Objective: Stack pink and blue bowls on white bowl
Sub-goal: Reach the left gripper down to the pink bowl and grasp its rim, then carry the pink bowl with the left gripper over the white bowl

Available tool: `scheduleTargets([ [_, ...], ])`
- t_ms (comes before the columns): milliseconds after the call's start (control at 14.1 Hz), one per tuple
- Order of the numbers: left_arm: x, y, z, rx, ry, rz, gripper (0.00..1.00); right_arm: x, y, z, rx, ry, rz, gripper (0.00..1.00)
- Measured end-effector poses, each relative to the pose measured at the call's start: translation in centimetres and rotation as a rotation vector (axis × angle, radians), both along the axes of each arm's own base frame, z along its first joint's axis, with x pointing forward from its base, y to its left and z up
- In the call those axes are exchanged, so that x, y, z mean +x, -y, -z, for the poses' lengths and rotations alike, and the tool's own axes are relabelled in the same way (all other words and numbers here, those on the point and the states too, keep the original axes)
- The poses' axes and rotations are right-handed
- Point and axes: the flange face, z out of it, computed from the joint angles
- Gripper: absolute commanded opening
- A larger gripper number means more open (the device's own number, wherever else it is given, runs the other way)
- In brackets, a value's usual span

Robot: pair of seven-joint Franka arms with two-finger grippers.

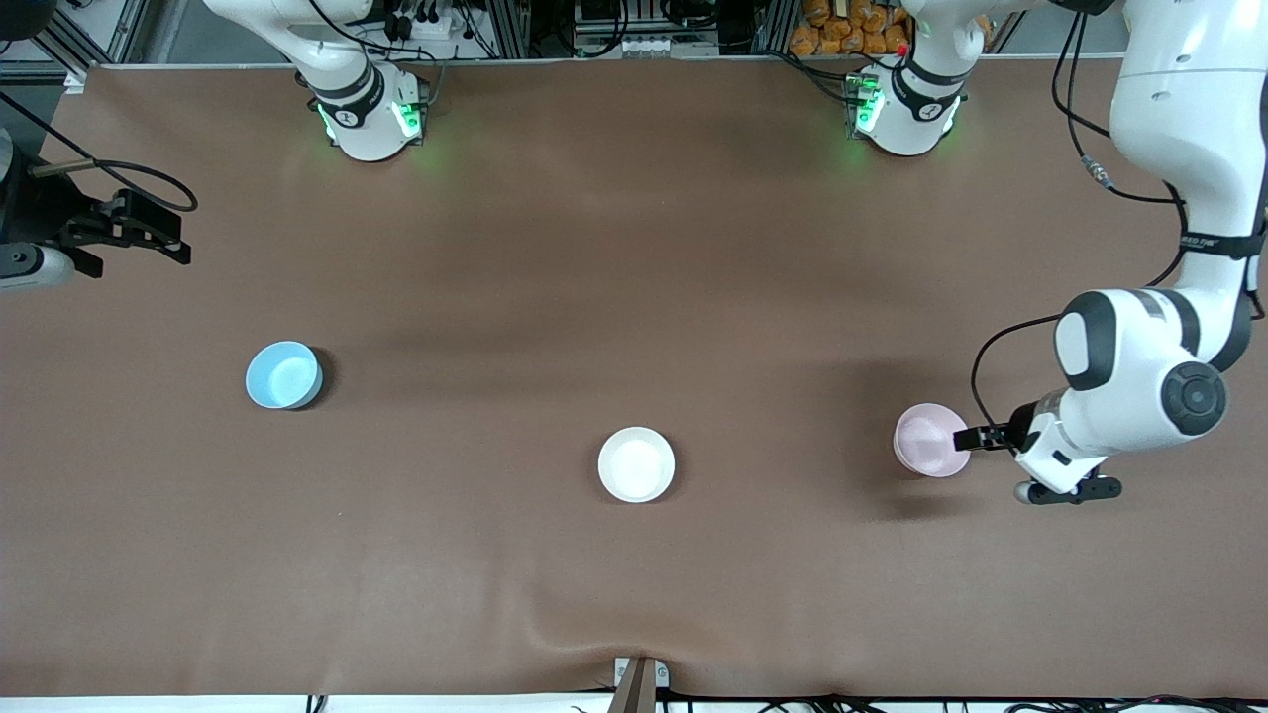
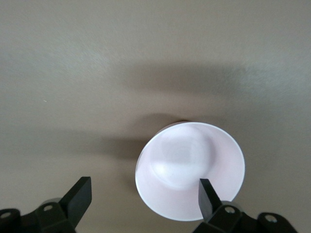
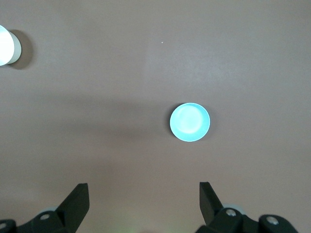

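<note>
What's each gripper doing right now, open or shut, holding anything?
Left gripper: open, fingers still above the pink bowl, coming down to its rim, not yet gripped.
Right gripper: open, holding nothing, high over the blue bowl.

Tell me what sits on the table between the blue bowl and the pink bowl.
The white bowl sits between the blue bowl and the pink bowl, slightly nearer the camera, in the front view.

Wide bare table (image 1: 634,248) lies between the blue bowl (image 1: 283,374), white bowl (image 1: 636,463) and pink bowl (image 1: 929,440), all well apart, with only the left gripper (image 1: 976,437) crowding the pink bowl's rim.
</note>
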Motion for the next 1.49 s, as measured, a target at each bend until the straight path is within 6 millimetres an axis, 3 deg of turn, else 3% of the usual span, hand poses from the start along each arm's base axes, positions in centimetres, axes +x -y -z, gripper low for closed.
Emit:
scheduleTargets([
  [71, -0.4, 0.2, 0.9, -0.001, -0.006, 0.002, 0.67, 0.0, 0.0, 0.0, 0.0, 0.0, 0.0, 1.0],
  [284, -1.5, 0.3, 3.2, -0.002, -0.008, 0.002, 0.44, 0.0, 0.0, 0.0, 0.0, -0.002, 0.0, 1.0],
  [426, -1.9, 0.2, 4.6, -0.002, -0.01, -0.003, 0.03, -0.1, 0.0, 0.1, 0.0, -0.006, 0.0, 1.0],
  [639, -2.0, 0.1, 5.2, -0.003, -0.014, -0.005, 0.0, -0.1, 0.0, 0.1, 0.0, -0.007, 0.0, 1.0],
  [851, -1.7, 1.2, 4.4, -0.014, 0.004, 0.01, 0.0, -0.1, 0.0, 0.1, 0.0, -0.007, 0.0, 1.0],
  [993, -1.5, 5.1, 3.1, -0.049, 0.026, 0.043, 0.0, -0.1, 0.0, 0.1, 0.0, -0.007, 0.0, 1.0],
  [1348, -1.1, 20.3, -3.6, -0.167, 0.1, -0.018, 0.0, -0.1, 0.0, 0.2, 0.0, -0.008, 0.0, 1.0],
  [1490, -1.8, 26.1, -4.9, -0.194, 0.098, -0.075, 0.0, -0.1, 0.0, 0.2, 0.0, -0.008, 0.0, 1.0],
])
